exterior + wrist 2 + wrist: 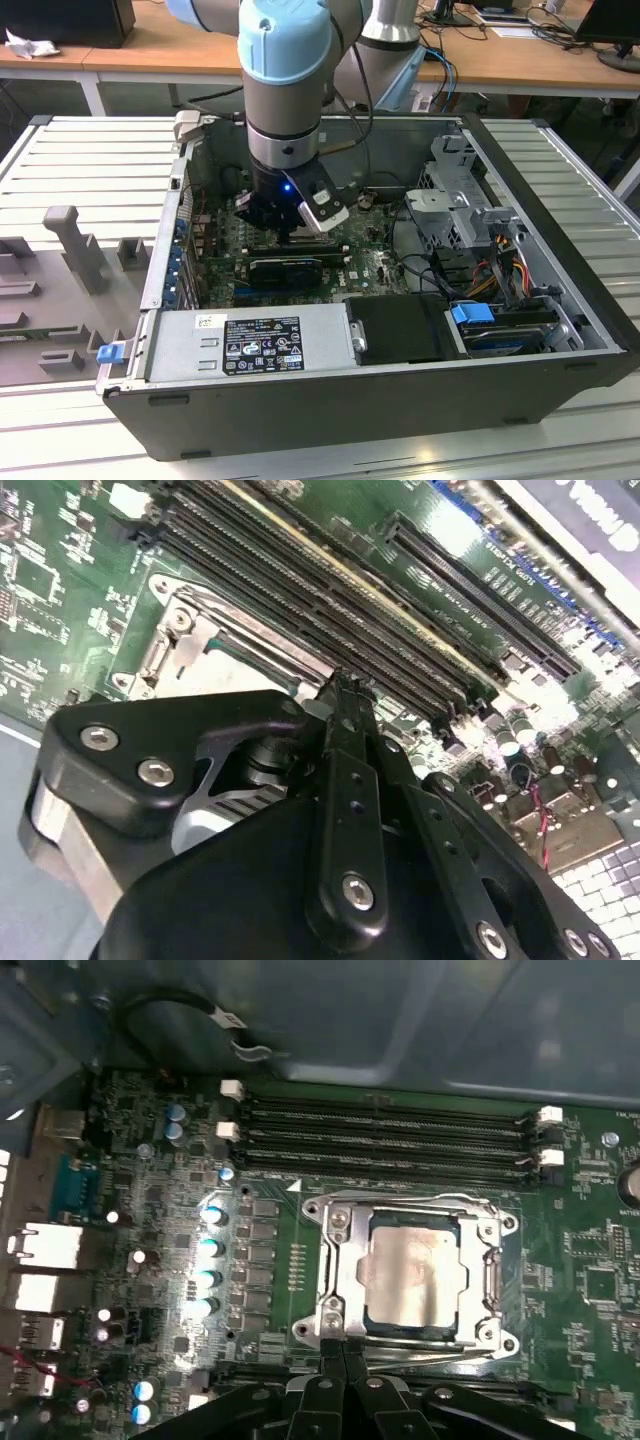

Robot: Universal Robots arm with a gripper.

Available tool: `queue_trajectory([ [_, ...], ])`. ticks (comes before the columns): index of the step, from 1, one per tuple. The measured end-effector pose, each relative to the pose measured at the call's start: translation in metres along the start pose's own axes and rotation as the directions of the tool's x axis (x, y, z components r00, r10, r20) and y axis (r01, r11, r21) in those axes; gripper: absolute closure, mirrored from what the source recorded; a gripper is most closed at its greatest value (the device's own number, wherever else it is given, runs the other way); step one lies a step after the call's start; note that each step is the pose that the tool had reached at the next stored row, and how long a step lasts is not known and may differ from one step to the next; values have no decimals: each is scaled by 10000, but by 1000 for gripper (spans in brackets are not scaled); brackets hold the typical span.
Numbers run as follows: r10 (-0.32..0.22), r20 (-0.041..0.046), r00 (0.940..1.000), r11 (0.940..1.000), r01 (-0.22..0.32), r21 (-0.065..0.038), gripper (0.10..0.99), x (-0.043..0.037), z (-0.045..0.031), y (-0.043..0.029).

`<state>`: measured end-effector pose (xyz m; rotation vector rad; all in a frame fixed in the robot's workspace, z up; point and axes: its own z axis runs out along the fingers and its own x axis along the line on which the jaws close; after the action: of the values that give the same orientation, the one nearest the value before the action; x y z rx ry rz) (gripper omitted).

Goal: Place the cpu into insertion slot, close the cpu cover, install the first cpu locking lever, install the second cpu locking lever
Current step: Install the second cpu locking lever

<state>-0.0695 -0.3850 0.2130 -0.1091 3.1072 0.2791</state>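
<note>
In the first wrist view the cpu (412, 1275) lies flat in the insertion slot (410, 1329), silver face up. The slot's contact field is hidden under it. The cpu cover (338, 1260), a metal frame, lies down around the chip. A thin wire lever (400, 1198) runs along the cover's side nearest the memory slots. My gripper (343, 1352) is shut, its black fingers pressed together at the cover's corner on the opposite side. Nothing shows between them. In the second wrist view the gripper (340, 685) points at the socket's edge by a bolted corner of the cover (178, 622). In the exterior view the gripper (290, 225) hangs low over the motherboard.
The motherboard sits inside an open computer case (400, 420). Long black memory slots (385, 1135) run beside the socket, with capacitors (210, 1248) on another side. A black card (285, 268), a power supply (250, 345) and drive bays with cables (480, 260) crowd the case.
</note>
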Motion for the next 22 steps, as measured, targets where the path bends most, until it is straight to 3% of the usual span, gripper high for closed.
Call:
queue_trajectory([
  [3, -29, 4, 10000, 9999, 29, -138, 980, 44, -9, -77],
  [5, -42, 12, 10000, 9996, 43, -287, 980, 72, -10, -99],
  [6, -54, 25, 10000, 9988, 55, -487, 980, 101, 6, -106],
  [10, -55, 33, 10000, 9981, 57, -616, 980, 107, 91, -123],
  [14, -54, 57, 10000, 9956, 59, -938, 980, 110, 118, -126],
  [17, -61, 63, 10000, 9945, 67, -1045, 980, 113, 158, -134],
  [20, -63, 65, 10000, 9945, 69, -1048, 980, 117, 4, -105],
  [22, -62, 65, 10000, 9945, 69, -1044, 980, 116, -39, -97],
])
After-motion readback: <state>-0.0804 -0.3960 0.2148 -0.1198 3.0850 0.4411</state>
